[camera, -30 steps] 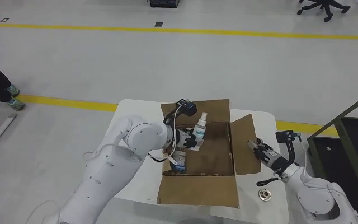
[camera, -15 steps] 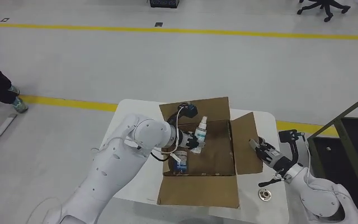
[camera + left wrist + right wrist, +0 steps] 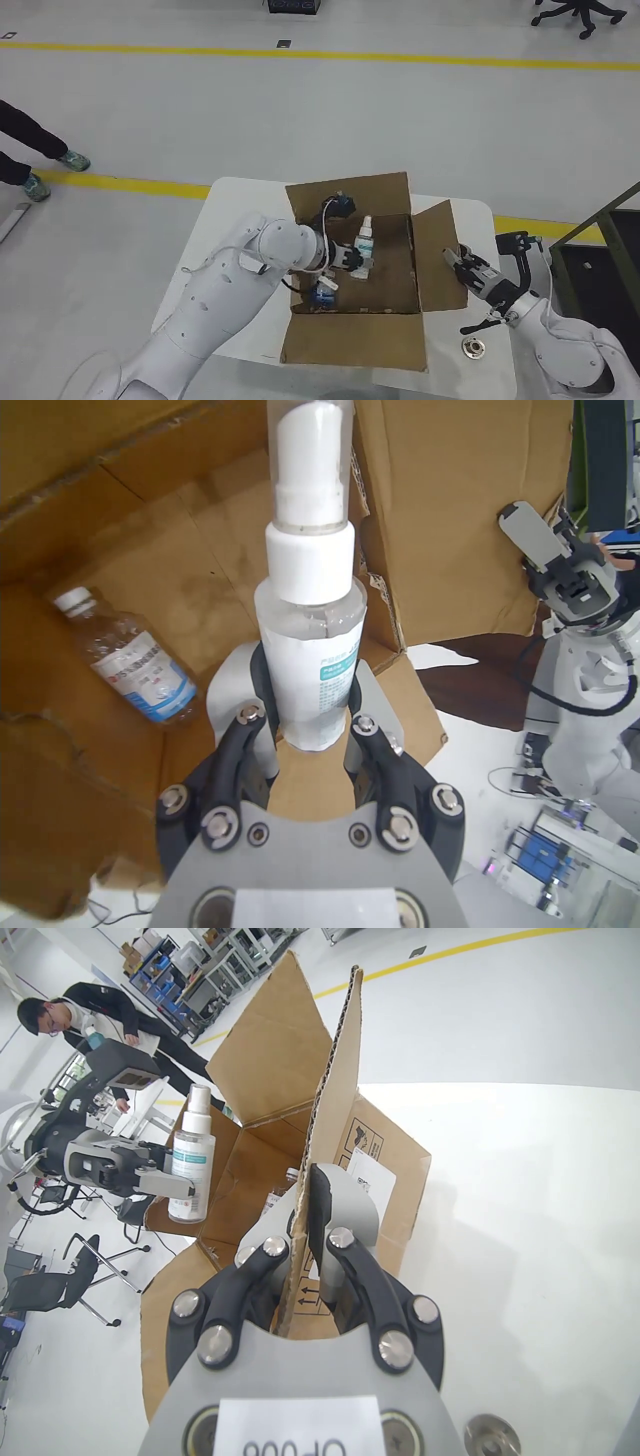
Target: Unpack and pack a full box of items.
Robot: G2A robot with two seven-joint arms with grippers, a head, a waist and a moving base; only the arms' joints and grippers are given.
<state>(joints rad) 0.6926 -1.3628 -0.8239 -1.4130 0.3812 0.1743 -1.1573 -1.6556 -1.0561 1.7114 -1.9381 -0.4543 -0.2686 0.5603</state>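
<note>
- Top view: centre frame, left end effector (image 3: 356, 256) grips the spray bottle (image 3: 364, 238) nearly level over the box (image 3: 355, 342), looks mid-transfer.
- Left wrist: water bottle (image 3: 142, 670) lies on the box floor.
- Right wrist: right end effector (image 3: 305, 1218) pinches the side flap (image 3: 332, 1078), probably steadying the box.

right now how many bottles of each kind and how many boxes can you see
spray bottle: 1
water bottle: 1
cardboard box: 1
total: 3
</note>
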